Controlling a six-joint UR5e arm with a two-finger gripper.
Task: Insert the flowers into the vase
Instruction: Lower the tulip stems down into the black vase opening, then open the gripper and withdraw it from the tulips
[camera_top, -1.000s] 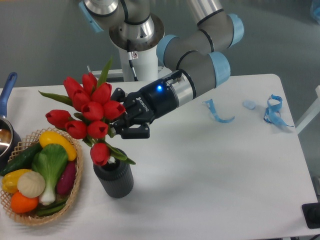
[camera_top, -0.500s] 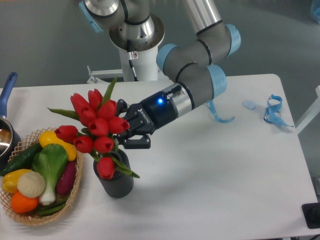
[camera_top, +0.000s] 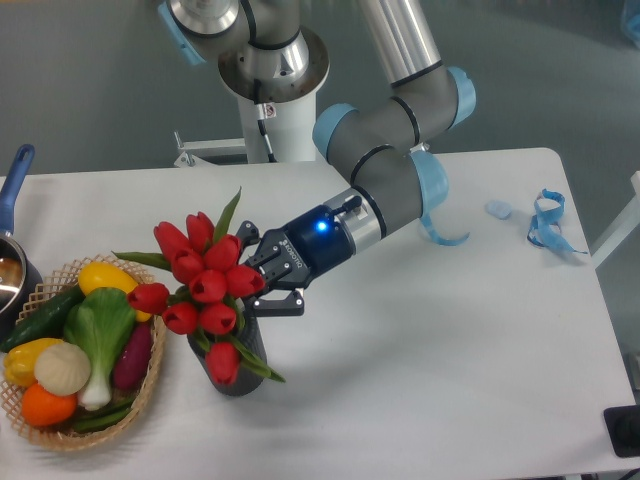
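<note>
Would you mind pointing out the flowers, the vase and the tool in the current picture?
flowers (camera_top: 207, 286): fixed camera view, on a red tulip head near the middle of the bunch.
vase (camera_top: 250, 350): fixed camera view, on the dark ribbed side, right of the hanging bloom.
tool (camera_top: 262, 290): fixed camera view, between the black fingertips at the stems.

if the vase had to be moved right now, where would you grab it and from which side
Probably the ribbed side wall of the vase, low down, coming in level from its right, the open table side. The flowers and gripper cover the rim from above, and the basket crowds its left. It stands upright, so a side pinch suits the cylinder.
</note>
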